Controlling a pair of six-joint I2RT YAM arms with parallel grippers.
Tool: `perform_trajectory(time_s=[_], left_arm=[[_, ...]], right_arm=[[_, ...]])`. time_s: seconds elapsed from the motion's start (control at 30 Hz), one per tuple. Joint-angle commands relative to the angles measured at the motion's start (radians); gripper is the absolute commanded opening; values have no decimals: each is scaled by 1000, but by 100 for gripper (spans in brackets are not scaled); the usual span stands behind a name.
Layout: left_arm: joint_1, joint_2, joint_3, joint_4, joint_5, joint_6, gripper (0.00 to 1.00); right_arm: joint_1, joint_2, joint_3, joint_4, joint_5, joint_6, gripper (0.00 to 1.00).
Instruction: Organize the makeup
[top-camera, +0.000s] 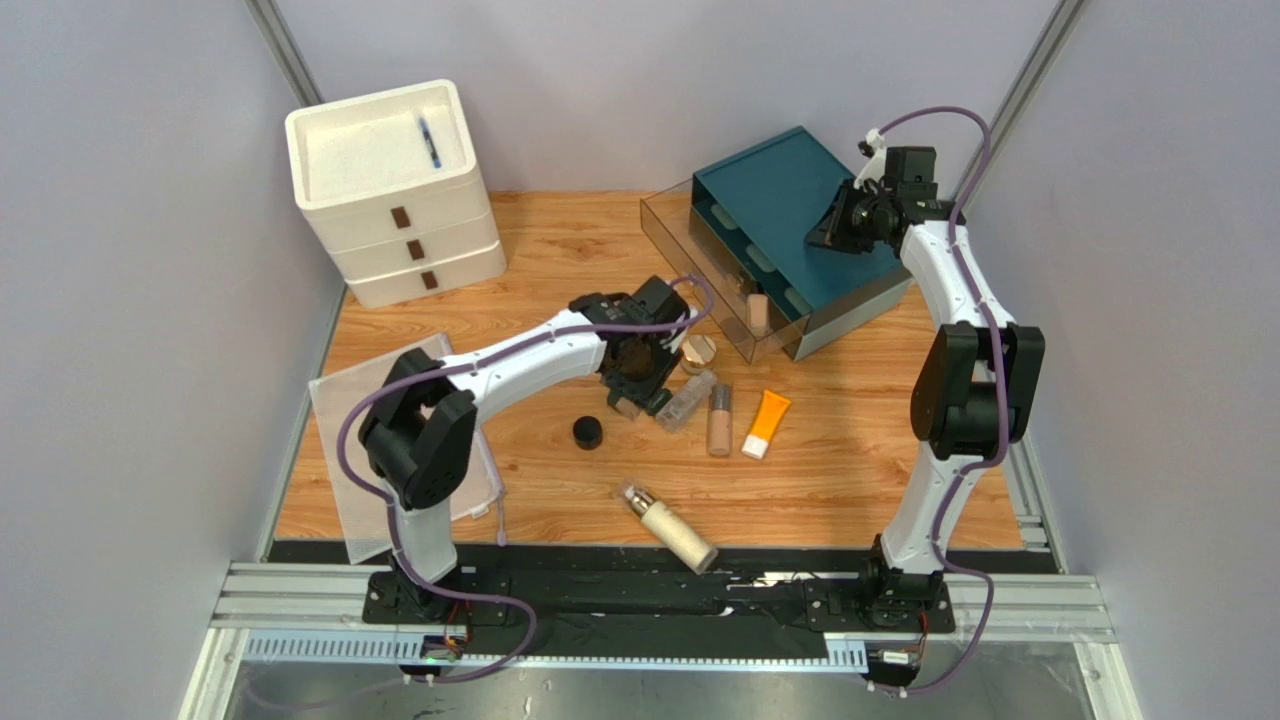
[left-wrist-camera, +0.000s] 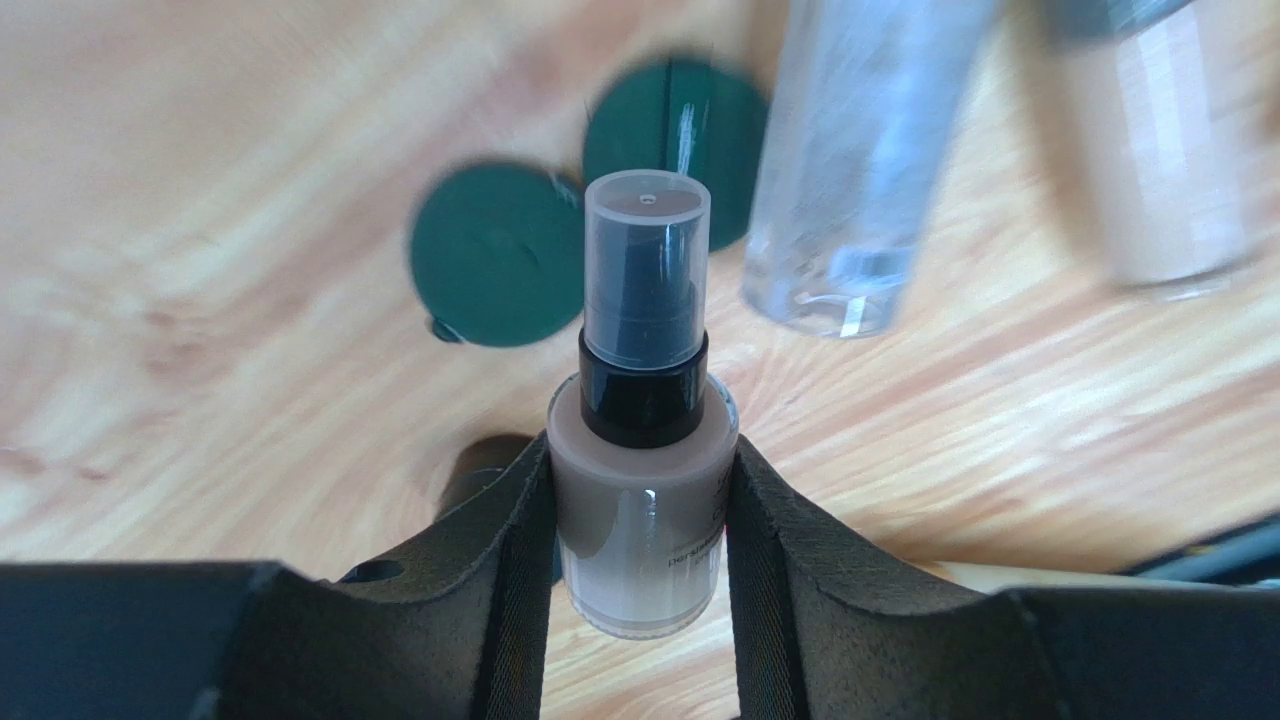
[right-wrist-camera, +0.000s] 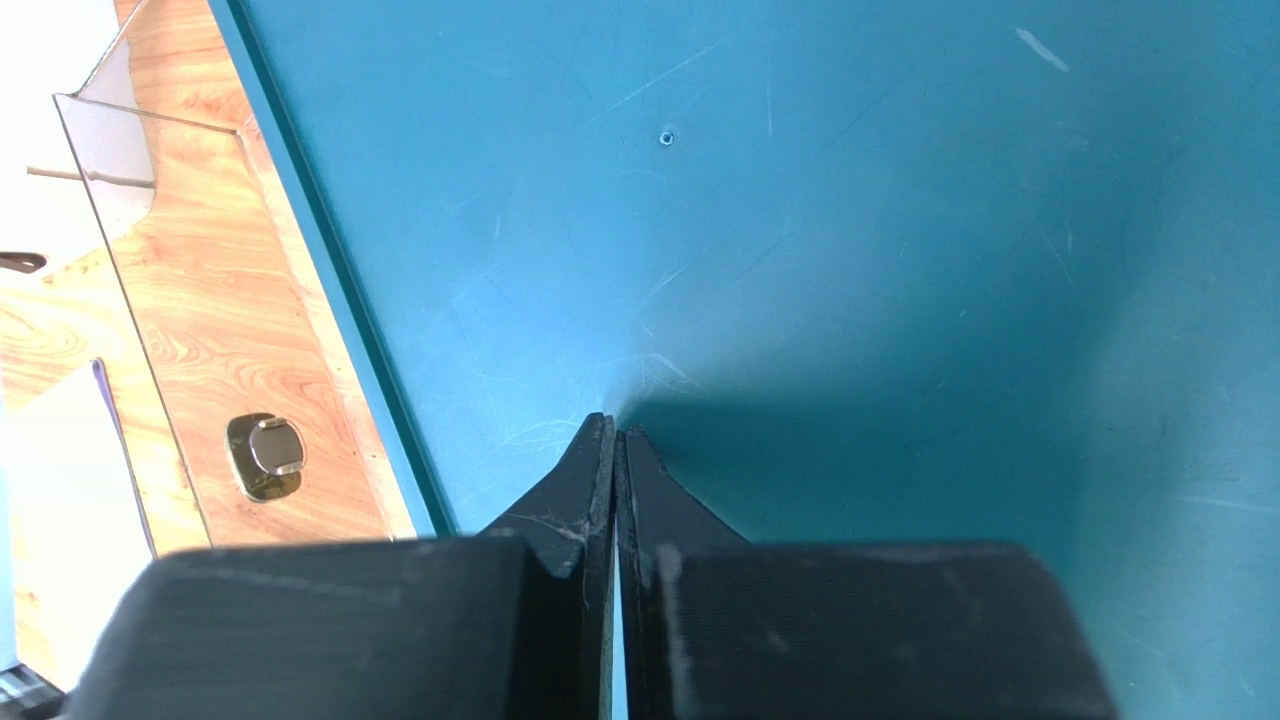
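My left gripper (left-wrist-camera: 642, 468) was clamped on a small beige bottle (left-wrist-camera: 642, 525), one black finger pressed flat against each side of its round glass body. The jaws stood partly apart, as wide as the bottle itself. It pointed away from my wrist, with a black pump collar and a clear, smooth plastic cap over the nozzle. A line of tiny print ran down its side, too small for me to read.

Just past the cap lay two dark green compacts (left-wrist-camera: 496, 255), flat matte discs side by side on the wooden table (left-wrist-camera: 226, 345). Ahead and to the right of my fingertips lay a clear bottle (left-wrist-camera: 849, 165), glassy and cylindrical. Farther right was a second beige bottle (left-wrist-camera: 1172, 165), blurred. I could not tell whether the held bottle touched the wood.

My right gripper (right-wrist-camera: 616, 438) was pressed together, its tips meeting in a thin seam with nothing between them. It hung over the teal organiser (right-wrist-camera: 902, 225), whose flat lid was scuffed with fine pale scratches. Whether the tips touched the lid I could not tell.
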Motion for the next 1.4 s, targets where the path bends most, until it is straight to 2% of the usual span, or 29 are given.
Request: perform_trajectory(time_s=[0.0,0.2,0.4,0.53,0.67,0.8,0.87,0.9,0.93,0.97,1.03,1.17,1.2,1.37], left_arm=[[19,-106,232,-8,8,-70,0],[55,-47,469,70,148,-194,0],[116,122,665,154,254,-385,0],[154,223,732,258,330,-530,0],[171,302,827,254,340,-573,0],[183,348,845,292,366,-612,0],[187,375,876,291,379,-618,8],[185,395,888,280,387,-618,16],[187,406,900,275,401,-617,42],[185,411,917,269,409,-615,46],[185,414,917,268,415,-603,55],[185,408,920,266,419,-574,65],[185,408,922,255,416,-563,72],[191,388,919,240,415,-535,73]], right_arm=[[13,118,-78,-242,73,-43,2],[14,113,-104,-236,78,-45,2],[16,104,-112,-233,76,-45,2],[19,95,-112,-234,78,-43,2],[19,89,-114,-237,84,-48,2],[19,86,-120,-237,84,-48,2],[19,84,-123,-237,84,-49,2],[19,83,-124,-237,84,-49,2],[19,83,-124,-236,84,-49,2],[19,84,-124,-239,85,-48,2],[19,84,-124,-237,87,-49,2],[19,86,-124,-237,85,-49,2],[19,84,-124,-237,85,-48,2],[19,83,-126,-239,87,-49,2]])
